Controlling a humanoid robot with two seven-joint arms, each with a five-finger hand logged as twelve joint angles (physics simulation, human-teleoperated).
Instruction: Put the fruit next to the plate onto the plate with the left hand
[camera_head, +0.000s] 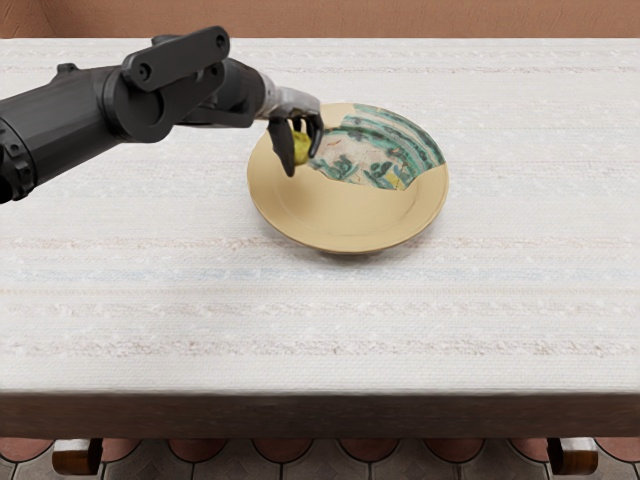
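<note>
A round tan plate (340, 215) with a green leafy pattern on its far half lies on the table, right of centre. My left hand (297, 140) reaches in from the left and hovers over the plate's left rim. Its dark fingers (284, 150) are curled around a small yellow-green fruit (300, 147), which is mostly hidden by them. The fruit sits above the plate's left inner edge; whether it touches the plate I cannot tell. No right arm shows.
The pale striped tablecloth (320, 320) covers the whole table. The table's front edge (320, 410) runs across the bottom, with chair parts and a tiled floor below it.
</note>
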